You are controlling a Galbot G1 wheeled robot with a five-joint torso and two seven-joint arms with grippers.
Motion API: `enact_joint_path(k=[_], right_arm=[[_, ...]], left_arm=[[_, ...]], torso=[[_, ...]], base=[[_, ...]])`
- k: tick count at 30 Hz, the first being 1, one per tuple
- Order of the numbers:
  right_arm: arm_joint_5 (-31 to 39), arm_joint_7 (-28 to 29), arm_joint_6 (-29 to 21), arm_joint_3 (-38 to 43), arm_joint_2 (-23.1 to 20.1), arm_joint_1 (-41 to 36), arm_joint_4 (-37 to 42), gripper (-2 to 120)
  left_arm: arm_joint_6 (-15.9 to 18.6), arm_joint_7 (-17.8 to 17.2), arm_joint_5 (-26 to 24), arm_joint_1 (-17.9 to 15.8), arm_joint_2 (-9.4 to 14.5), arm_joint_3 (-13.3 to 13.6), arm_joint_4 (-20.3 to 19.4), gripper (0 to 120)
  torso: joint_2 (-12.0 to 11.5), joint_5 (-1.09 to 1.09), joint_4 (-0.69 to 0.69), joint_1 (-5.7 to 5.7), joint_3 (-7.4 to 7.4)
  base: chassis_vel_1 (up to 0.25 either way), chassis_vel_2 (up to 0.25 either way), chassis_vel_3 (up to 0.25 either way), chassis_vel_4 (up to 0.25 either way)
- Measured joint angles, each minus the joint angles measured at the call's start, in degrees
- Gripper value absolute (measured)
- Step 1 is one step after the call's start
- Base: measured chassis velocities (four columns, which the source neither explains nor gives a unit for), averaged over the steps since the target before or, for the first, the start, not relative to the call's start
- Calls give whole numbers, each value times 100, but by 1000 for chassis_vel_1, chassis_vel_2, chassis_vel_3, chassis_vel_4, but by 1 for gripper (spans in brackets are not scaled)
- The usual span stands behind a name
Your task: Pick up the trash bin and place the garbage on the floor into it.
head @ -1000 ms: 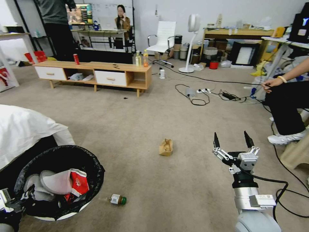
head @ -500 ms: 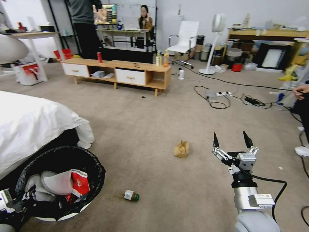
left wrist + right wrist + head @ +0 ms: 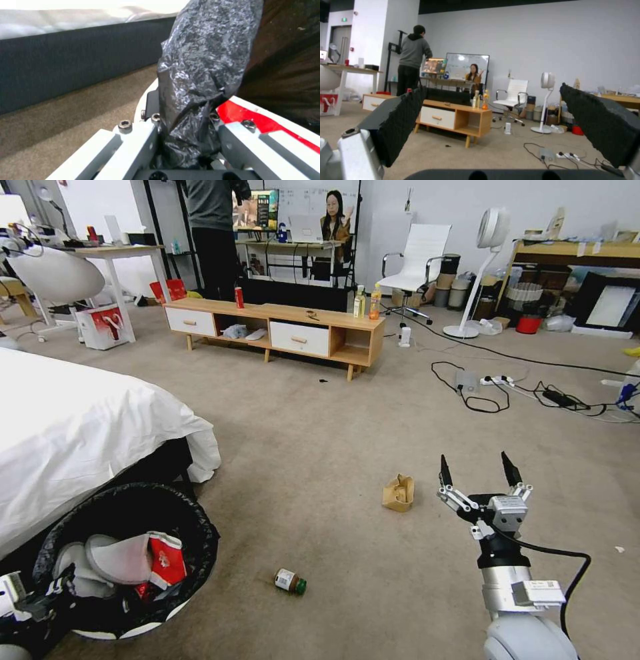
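Trash bin [image 3: 127, 560], round and white with a black plastic bag lining, sits at the lower left of the frame, just beside the white-sheeted bed [image 3: 80, 427]. The left gripper [image 3: 186, 140] has its fingers clamped on the bagged rim, as the left wrist view shows. Inside lie pale crumpled pieces and a red-white crushed carton [image 3: 163, 560].

Just right of the bin, a small green-capped bottle [image 3: 291, 582] lies on its side on the beige-grey carpet floor [image 3: 300, 433]. Farther up, near frame centre, sits a tan crumpled paper bag [image 3: 399, 493]. The right gripper [image 3: 477, 474] hangs at lower right, just beside the bag, its black-tipped fingers spread wide apart and empty.

By my judgement the bin is in hand and collecting is partly done; the bottle and bag remain. The next move calls for lowering the spread fingers over one of them.

Against the earlier frames the whole head view has swung: bottle, bag and the wooden TV cabinet [image 3: 280, 330] sit farther right in frame, more bed shows, and the seated person is gone from the right edge. That is camera movement, not the litter moving.
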Motion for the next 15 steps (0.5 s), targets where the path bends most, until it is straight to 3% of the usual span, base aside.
enact_joint_path(k=[15], right_arm=[[5,1,14,-29,15,92,-111,100]], left_arm=[[-10,19,36,-34,-5,13,62,5]], torso=[[0,0,2,0,0]], base=[[3,2,4,2]])
